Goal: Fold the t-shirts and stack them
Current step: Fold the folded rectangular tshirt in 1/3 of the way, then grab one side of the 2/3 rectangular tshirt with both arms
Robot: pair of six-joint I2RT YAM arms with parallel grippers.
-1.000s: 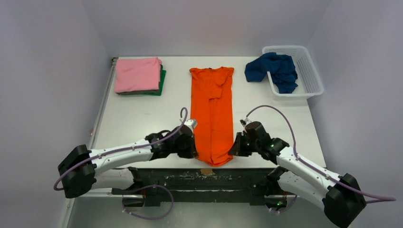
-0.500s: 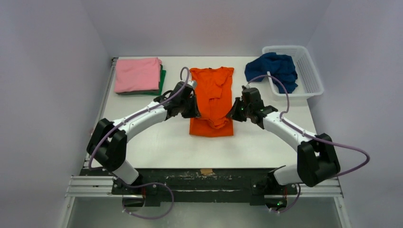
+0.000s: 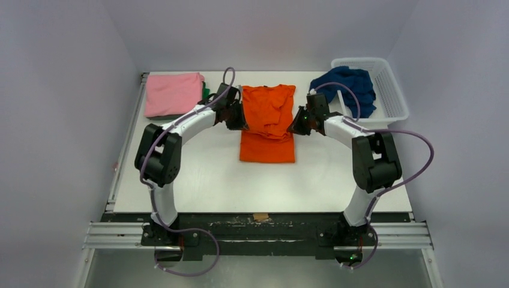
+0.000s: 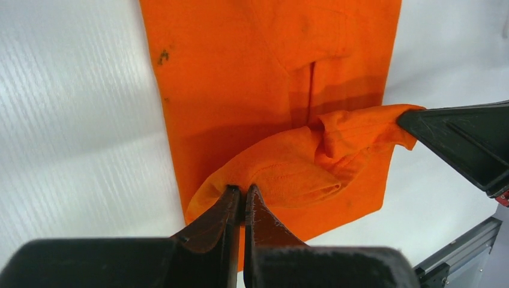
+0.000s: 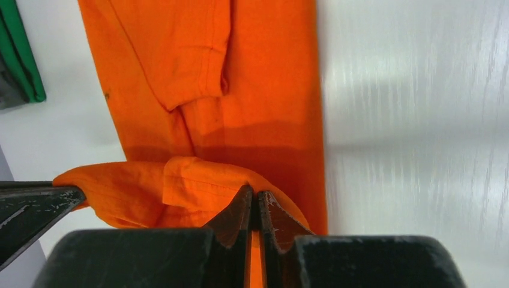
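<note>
A white plastic mesh basket [image 3: 394, 95] stands at the far right corner of the white table [image 3: 198, 180], a metal rail [image 3: 108, 235] runs below its near edge, and a small tan scrap [image 3: 260, 216] lies mid-edge.

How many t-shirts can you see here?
5: pink shirt atop grey and green shirts, far left; orange shirt mid-table, half folded; blue shirt draped over the basket rim. Others may be hidden.

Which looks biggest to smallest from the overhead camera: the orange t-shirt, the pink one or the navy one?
1. The orange t-shirt, partly folded over, looks largest.
2 and 3. The folded pink t-shirt and the crumpled navy t-shirt look too alike to rank.
</note>
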